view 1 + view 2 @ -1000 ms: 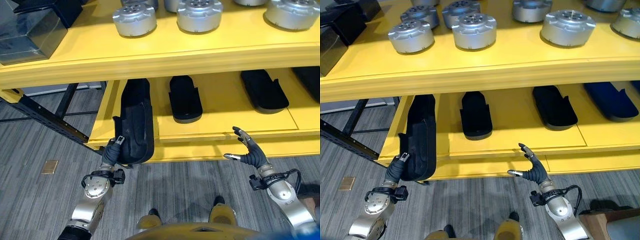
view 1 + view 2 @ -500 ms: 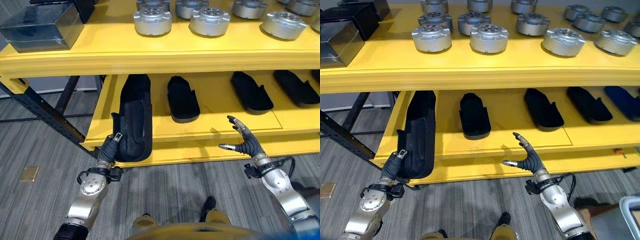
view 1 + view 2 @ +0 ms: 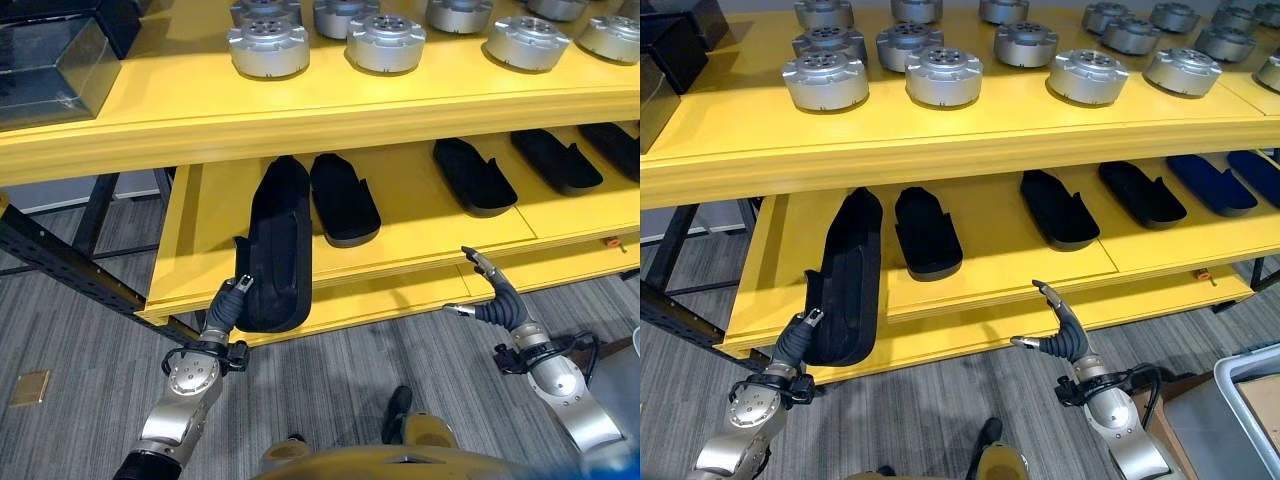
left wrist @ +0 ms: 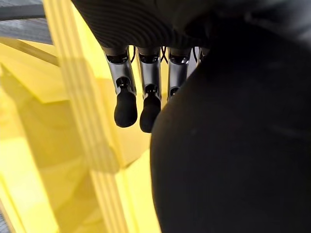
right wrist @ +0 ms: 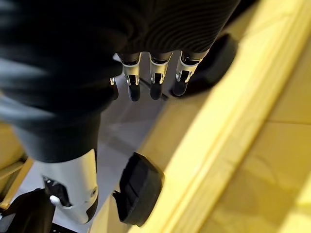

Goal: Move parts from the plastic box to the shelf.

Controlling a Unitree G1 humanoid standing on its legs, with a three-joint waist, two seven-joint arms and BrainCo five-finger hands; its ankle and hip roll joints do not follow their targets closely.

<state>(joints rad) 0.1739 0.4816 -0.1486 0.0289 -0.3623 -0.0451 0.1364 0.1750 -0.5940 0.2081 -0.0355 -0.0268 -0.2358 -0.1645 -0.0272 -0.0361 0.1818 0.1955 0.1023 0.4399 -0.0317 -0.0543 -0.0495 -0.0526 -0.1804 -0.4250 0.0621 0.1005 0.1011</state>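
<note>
A long black moulded part (image 3: 277, 240) lies lengthways on the lower yellow shelf (image 3: 420, 255), its near end over the front edge. My left hand (image 3: 226, 308) grips that near end, with fingers (image 4: 126, 104) along the outside of the part (image 4: 233, 145) and the thumb on its rim. The part's far end nearly touches a shorter black part (image 3: 343, 198). My right hand (image 3: 492, 302) hovers open in front of the shelf's front edge (image 5: 228, 121), holding nothing, fingers (image 5: 153, 77) straight.
Several round silver parts (image 3: 268, 48) stand on the upper shelf, with dark boxes (image 3: 45, 70) at its left. More black parts (image 3: 472, 175) lie along the lower shelf. A grey plastic box (image 3: 1252, 372) shows at the lower right. A black rack brace (image 3: 60, 265) slants at the left.
The camera has shifted. The long black part has moved right on the lower shelf, closing the gap to the shorter part. My right hand stays open near the shelf's front edge.
</note>
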